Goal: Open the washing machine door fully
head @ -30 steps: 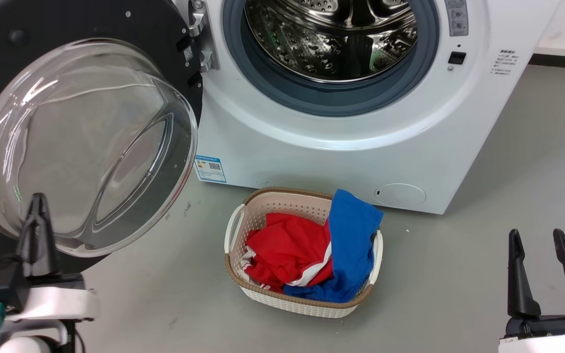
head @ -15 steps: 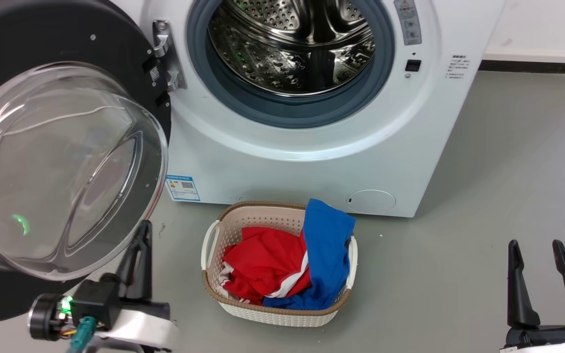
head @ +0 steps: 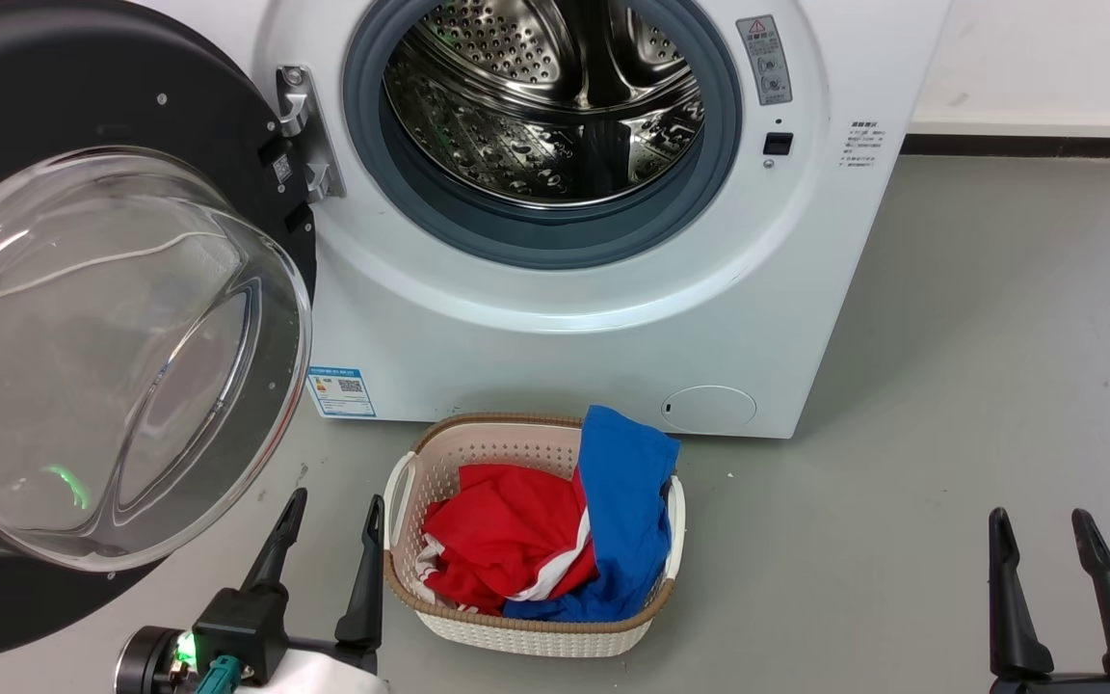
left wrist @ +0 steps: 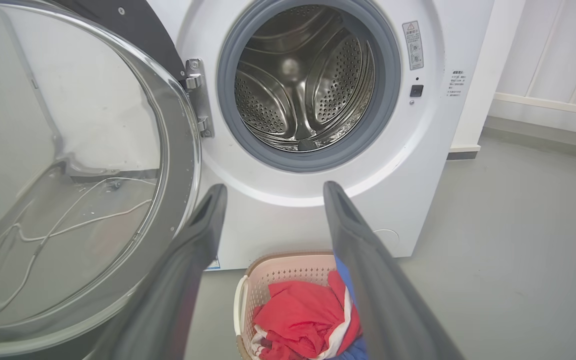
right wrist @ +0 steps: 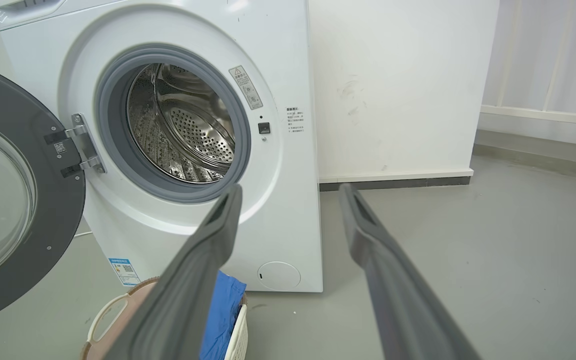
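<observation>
The washing machine door point(head: 112, 337) hung wide open at the frame's left, baring the steel drum point(head: 536, 116). The left gripper point(head: 336, 497), lower left, and the right gripper point(head: 1040, 517), lower right, were both spread, empty.

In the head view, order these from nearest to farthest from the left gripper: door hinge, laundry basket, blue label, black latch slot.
1. Laundry basket, just right of the left gripper.
2. Blue label, low on the machine front.
3. Door hinge, higher, left of the opening.
4. Black latch slot, right of the opening.
</observation>
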Controlling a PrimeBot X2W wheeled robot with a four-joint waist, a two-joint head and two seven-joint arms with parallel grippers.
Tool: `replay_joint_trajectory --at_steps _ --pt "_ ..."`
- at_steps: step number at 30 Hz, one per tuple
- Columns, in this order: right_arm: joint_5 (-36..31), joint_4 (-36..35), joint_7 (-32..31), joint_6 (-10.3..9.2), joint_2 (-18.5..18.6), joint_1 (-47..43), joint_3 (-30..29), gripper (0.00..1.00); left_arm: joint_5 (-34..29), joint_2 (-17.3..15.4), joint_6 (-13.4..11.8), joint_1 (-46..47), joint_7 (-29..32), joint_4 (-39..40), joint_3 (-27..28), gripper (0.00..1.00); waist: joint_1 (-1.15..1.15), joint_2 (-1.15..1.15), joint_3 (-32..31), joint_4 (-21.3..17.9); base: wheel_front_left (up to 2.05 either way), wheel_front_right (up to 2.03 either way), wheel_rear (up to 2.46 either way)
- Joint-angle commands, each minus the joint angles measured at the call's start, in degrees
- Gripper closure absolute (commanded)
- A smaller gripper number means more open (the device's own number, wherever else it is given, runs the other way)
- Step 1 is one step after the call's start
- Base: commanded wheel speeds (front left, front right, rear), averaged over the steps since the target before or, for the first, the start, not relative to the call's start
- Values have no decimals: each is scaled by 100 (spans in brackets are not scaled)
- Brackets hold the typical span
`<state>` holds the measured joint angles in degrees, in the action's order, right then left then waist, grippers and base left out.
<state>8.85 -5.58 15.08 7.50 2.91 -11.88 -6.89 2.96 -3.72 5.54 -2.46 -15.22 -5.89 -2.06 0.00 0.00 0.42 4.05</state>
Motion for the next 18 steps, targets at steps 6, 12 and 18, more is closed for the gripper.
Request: replay_joint_trajectory --at_steps 6,12,18 --pt "39 50 12 -1 -6 -92 9 0 77 36 -45 -88 13 -38 1 0 0 0 -30 23 0 0 0" --pt "3 51 12 0 -6 -83 3 0 54 46 -77 -97 14 -54 18 0 0 0 -35 34 0 0 0" --pt "20 152 -5 -1 -4 -44 23 100 1 53 -154 -91 6 -185 31 100 0 0 -34 34 0 0 0"
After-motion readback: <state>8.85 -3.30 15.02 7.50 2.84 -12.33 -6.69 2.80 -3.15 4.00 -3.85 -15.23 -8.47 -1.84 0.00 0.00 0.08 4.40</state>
